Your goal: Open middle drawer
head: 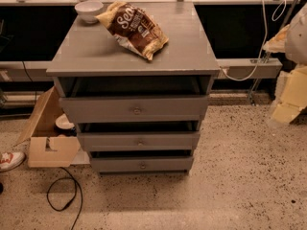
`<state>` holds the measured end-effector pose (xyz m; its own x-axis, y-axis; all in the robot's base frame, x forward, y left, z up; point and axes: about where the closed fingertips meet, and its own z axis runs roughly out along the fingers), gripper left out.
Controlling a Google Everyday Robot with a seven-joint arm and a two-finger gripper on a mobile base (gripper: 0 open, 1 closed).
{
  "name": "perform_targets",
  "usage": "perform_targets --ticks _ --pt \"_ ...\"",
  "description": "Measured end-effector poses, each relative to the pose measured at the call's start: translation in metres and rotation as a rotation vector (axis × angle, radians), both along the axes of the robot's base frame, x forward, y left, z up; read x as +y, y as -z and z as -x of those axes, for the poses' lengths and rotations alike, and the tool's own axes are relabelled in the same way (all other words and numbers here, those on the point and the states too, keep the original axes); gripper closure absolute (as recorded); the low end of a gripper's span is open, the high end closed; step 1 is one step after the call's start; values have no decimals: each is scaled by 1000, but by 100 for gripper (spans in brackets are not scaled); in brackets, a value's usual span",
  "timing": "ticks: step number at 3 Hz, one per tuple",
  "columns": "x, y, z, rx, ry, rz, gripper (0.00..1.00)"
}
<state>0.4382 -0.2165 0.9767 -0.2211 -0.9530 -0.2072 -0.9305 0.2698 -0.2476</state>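
A gray bench (86, 51) with three stacked drawers stands in the middle of the scene on a speckled floor (240, 176). The middle drawer (110, 142) sits between a taller top drawer (96, 110) and a shorter bottom drawer (115, 165). Its flat front carries a small round knob (140, 141) at the centre, and a dark gap runs along above it. On the bench top a brown and white chip bag (133, 29) lies tilted towards the far side, and a white bowl (88, 10) stands just left of it at the far left corner. The end effector (289, 99) shows as a pale, yellowish shape at the right edge, well apart from the bench and from the knob; its fingers are apart. To the left of the bench an open cardboard box (48, 150) rests on the floor, with a shoe (9, 159) further left and a black cable (64, 195) looping on the near floor. A white cable (263, 37) hangs at the far right.
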Motion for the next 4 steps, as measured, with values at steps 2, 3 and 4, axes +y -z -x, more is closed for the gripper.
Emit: perform_targets --ticks 2,3,4 --pt "0 6 0 4 -30 -21 0" --pt "4 54 -2 53 -82 -110 0" --pt "26 136 -3 100 -101 -292 0"
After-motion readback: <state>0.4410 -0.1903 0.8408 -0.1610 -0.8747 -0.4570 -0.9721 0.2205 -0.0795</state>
